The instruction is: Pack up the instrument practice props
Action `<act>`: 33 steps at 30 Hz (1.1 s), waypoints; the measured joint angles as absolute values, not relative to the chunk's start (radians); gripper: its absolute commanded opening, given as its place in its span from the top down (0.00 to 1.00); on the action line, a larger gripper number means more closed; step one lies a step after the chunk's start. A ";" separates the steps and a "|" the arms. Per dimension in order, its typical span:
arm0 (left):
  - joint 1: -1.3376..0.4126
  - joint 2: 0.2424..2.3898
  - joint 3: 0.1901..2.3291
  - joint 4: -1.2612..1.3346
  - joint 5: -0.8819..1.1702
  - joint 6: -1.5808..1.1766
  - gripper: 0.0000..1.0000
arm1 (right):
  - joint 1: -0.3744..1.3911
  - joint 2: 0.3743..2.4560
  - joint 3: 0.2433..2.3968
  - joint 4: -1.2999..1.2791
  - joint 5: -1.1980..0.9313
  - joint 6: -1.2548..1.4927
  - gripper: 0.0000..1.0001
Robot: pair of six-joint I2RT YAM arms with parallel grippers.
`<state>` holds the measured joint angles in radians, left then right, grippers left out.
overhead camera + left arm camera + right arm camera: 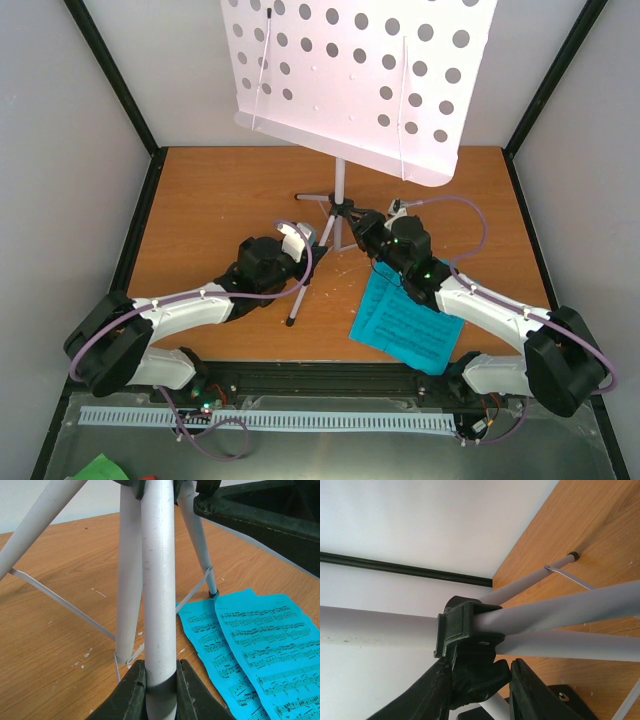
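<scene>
The grey tripod music stand stands at the table's back middle, its perforated tray (360, 70) high over the post (340, 185). My left gripper (303, 243) is shut on one grey tripod leg (159, 580), fingers tight on both sides (161, 690). My right gripper (372, 232) is part open round the black knob of the leg hub (465, 630), one finger on each side (482, 685). Cyan sheet-music pages (405, 325) lie flat on the table by the right arm, also in the left wrist view (250, 640). The black metronome is not in view.
White walls and black frame posts (115, 85) close in the wooden table (200, 200) on three sides. A white slotted strip (260, 420) runs along the near edge. A green object (100, 468) lies at the bottom left. My right gripper's black body (270, 515) hangs close above the stand's legs.
</scene>
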<state>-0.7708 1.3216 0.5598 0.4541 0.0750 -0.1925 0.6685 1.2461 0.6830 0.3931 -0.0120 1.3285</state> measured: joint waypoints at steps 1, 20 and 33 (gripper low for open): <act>-0.771 1.322 0.560 0.454 0.075 -0.192 0.97 | 0.667 1.245 0.679 0.397 -0.011 1.330 0.72; -0.772 1.322 0.560 0.455 0.078 -0.192 0.97 | 0.654 1.233 0.644 0.459 -0.039 1.356 0.96; -0.772 1.319 0.560 0.452 0.076 -0.192 0.97 | 0.665 1.222 0.651 0.454 -0.030 0.782 0.97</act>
